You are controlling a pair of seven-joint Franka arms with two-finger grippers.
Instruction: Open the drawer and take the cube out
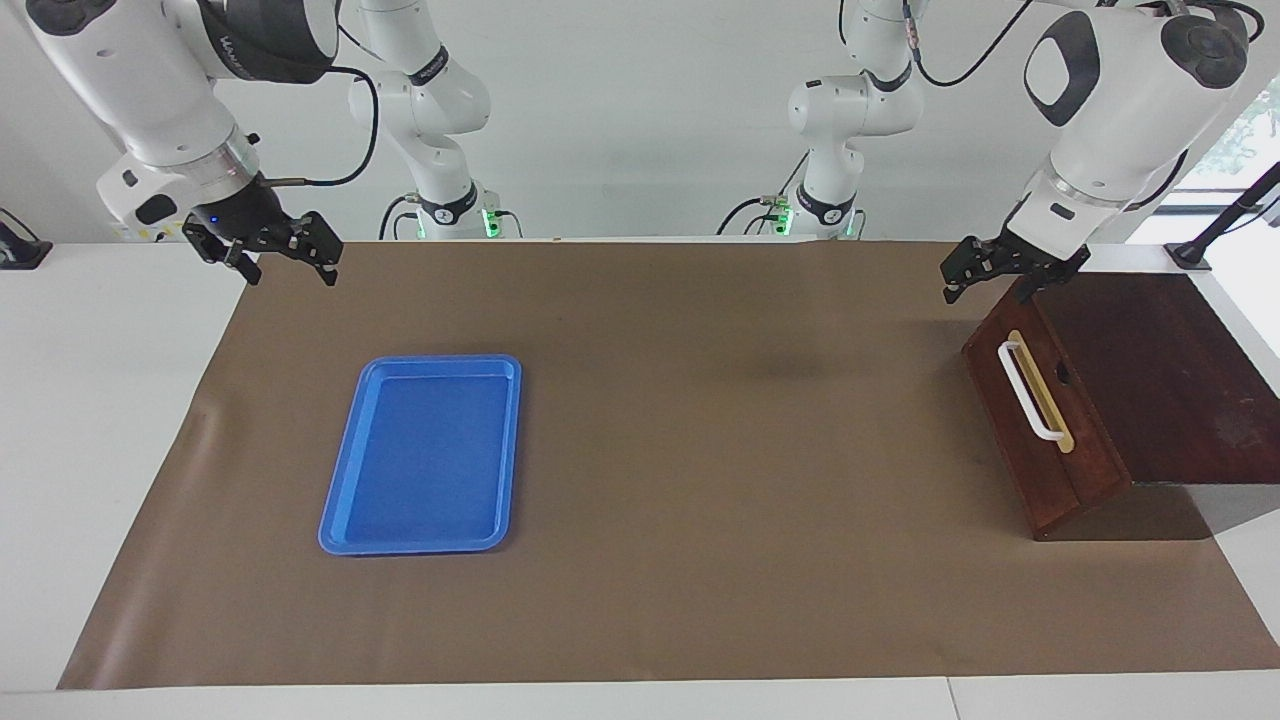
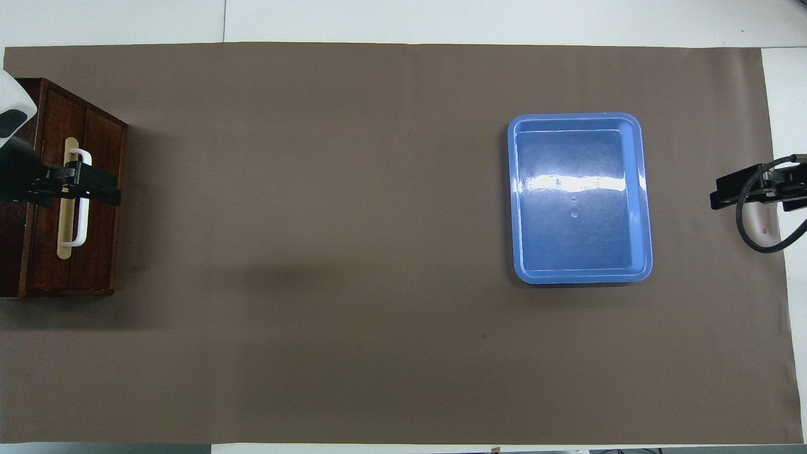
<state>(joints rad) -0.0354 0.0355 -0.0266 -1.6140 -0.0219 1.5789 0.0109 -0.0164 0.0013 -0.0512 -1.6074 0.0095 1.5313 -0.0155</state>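
Observation:
The drawer [image 1: 1010, 432] [image 2: 101, 252] is closed in its dark wooden box [image 1: 1150, 370] at the left arm's end of the table. Its white bar handle [image 1: 1030, 395] [image 2: 79, 233] faces the table's middle. The cube is hidden. My left gripper [image 1: 990, 285] [image 2: 79, 187] hangs open in the air over the drawer's front and touches neither the handle nor the wood. My right gripper [image 1: 290, 272] [image 2: 753, 189] waits open and empty above the brown mat's edge at the right arm's end.
A flat blue tray [image 1: 420, 361] [image 2: 514, 189] lies empty on the brown paper mat [image 1: 700, 450], toward the right arm's end. White tabletop borders the mat on all sides.

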